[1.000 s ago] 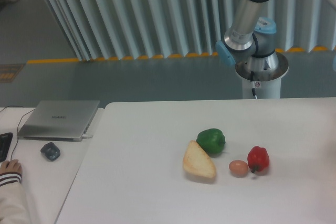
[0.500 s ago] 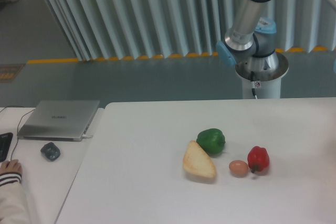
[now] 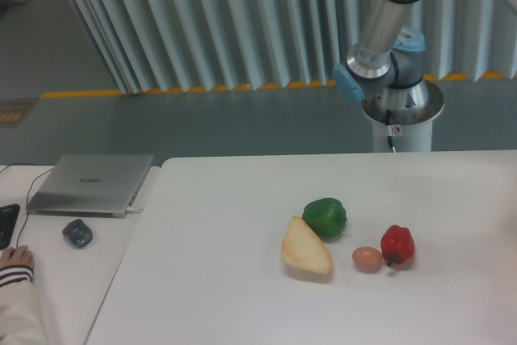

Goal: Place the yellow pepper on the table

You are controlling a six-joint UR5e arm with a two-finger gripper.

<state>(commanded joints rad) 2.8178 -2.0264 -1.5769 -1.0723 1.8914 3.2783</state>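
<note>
Vs the frame 1 s ago, the arm point(image 3: 386, 18) has swung its upper link slightly right and up; the 4 food items haven't moved. Pincer is out of frame, so its state can't be told, and no yellow pepper shows anywhere in view. On the table point(image 3: 218, 280): green pepper point(image 3: 325, 216) touching the bread slice point(image 3: 305, 248) at its rear right, egg point(image 3: 367, 258) just beside the red pepper point(image 3: 397, 245). Adjoining desk at left holds a closed grey laptop point(image 3: 90, 184), a dark mouse point(image 3: 77, 233), and a person's hand point(image 3: 16, 260) at the edge. Behind: grey floor w/ yellow line, pale ribbed curtain.
</note>
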